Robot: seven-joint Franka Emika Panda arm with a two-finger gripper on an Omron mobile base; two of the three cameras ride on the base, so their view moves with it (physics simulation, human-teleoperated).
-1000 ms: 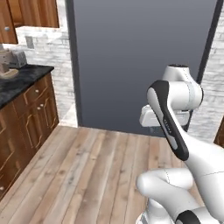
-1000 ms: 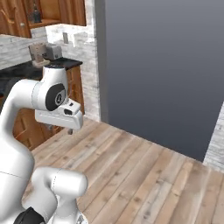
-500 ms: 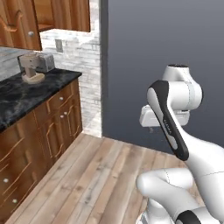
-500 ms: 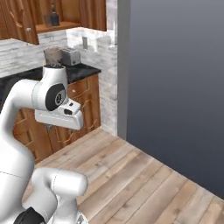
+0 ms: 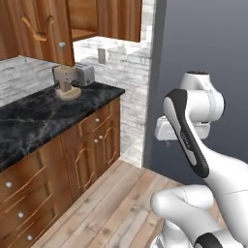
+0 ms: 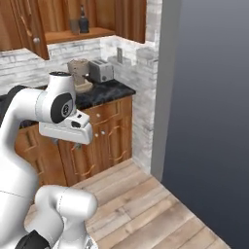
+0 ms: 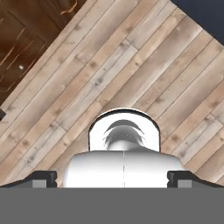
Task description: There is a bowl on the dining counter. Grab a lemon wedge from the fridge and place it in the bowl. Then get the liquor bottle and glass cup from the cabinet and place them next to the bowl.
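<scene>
The whole picture has slid since a moment ago, so the base and its cameras have turned, not the things. More of the wooden cabinets [image 5: 82, 160] and the black marble worktop [image 5: 43, 118] shows on the left now, and the big grey fridge [image 5: 203, 43] has slipped toward the right edge. An open upper cupboard [image 6: 73, 22] has come into sight, with a dark bottle [image 6: 83, 25] standing on its shelf. Below it a toaster [image 6: 100, 71] sits on the worktop, beside a brown stand [image 5: 65, 83].

The white arm is folded up high, bent at the elbow, just as before. Its hand points down at the wooden floor [image 7: 131, 65]. The gripper [image 7: 112, 179] has its two fingers spread wide apart, with nothing between them.
</scene>
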